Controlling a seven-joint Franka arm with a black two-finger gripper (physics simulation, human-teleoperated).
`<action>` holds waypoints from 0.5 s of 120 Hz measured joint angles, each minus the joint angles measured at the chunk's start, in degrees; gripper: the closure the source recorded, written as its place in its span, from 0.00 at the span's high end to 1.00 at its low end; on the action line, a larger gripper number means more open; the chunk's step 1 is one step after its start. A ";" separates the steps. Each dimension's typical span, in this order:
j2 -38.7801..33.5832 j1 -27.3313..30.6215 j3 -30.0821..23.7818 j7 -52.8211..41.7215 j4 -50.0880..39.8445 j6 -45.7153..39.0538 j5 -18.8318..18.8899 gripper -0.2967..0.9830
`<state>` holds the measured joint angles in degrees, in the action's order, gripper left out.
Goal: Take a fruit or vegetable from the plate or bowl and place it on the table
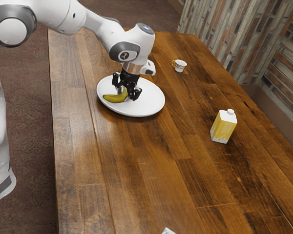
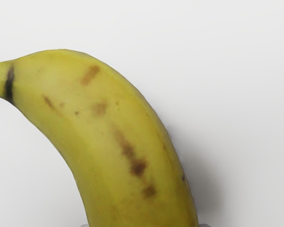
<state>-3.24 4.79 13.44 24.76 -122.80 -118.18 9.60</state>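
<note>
Banana (image 2: 118, 123) lay pinched in the claw (image 1: 125, 94), exterior view's upper left.
Good handling meant lifting straight, clearing the plate (image 1: 149, 101) before crossing to bare bench (image 1: 136, 161).

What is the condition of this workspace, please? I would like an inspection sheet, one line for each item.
Surface: wooden table, brown planks.
Job's things: banana with dark spots, on the white plate.
Clutter: small cup and yellow-white carton, both upright; white object, partly cut off, unclear.
Gripper: black gripper at the banana; grip unclear.
Cables: nothing seen.
Surroundings: brick wall, brown floor.
</note>
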 joint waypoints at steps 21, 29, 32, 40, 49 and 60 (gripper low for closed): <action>0.00 -0.02 -0.02 -0.38 0.19 0.11 -0.01 0.39; -0.21 0.26 -0.51 -0.53 0.33 0.35 0.01 0.39; -0.36 0.29 -0.71 -0.58 0.37 0.42 0.04 0.38; -1.10 0.10 -1.21 -0.70 0.42 0.58 0.09 0.37; -2.07 -0.07 -2.11 -0.82 0.58 0.82 0.05 0.38; -2.78 1.03 -6.18 -0.94 1.97 2.38 -1.23 0.38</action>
<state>-6.03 5.82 7.26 23.83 -120.83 -115.80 8.38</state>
